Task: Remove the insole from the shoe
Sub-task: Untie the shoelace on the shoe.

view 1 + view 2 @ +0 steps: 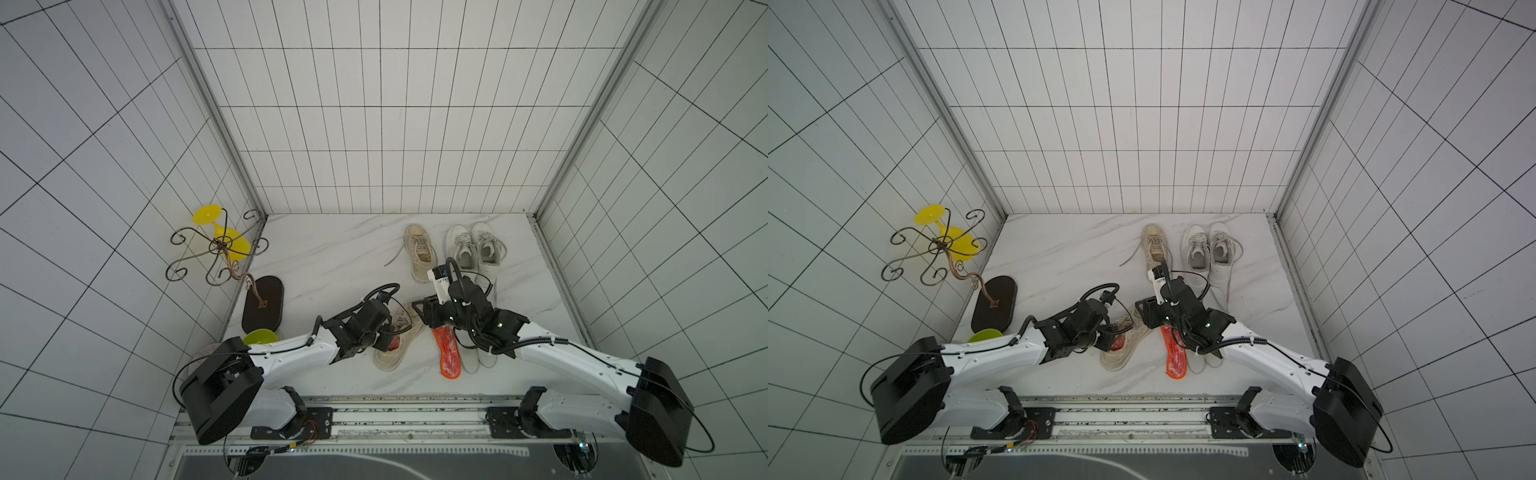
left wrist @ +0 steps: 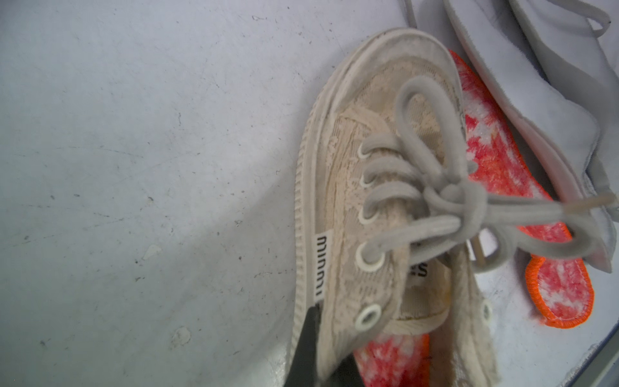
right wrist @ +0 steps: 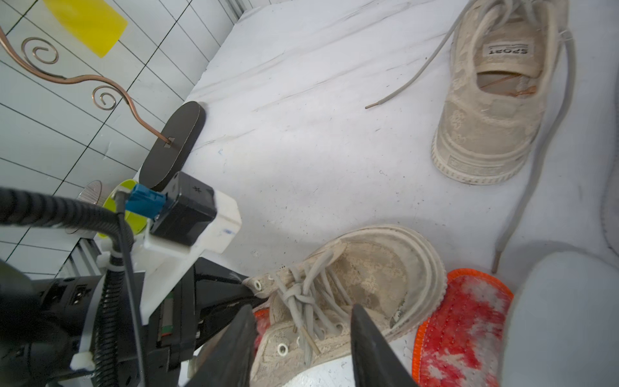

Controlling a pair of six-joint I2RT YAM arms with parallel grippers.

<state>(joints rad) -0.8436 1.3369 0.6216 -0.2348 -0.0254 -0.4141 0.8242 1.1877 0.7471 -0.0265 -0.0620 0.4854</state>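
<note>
Left gripper [image 2: 330, 341] is clamped on the collar wall of the shoe [image 2: 351, 167]. Right gripper [image 3: 303, 308] hangs partly spread over the laces [image 3: 301, 295], holding nothing. The insole [image 2: 395, 355] sits inside the shoe. In both top views its exposed heel lies at 7 o'clock from the right gripper, along the shoe's 1-to-7 axis.

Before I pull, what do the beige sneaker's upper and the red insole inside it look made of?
The beige lace-patterned low-top sneaker: woven lace-like fabric upper, matt, floral weave showing; its ribbed sole band looks rubber. The orange-edged red-and-white insole inside it: fuzzy pile, probably fleece or terry, with stitched orange binding.
</note>
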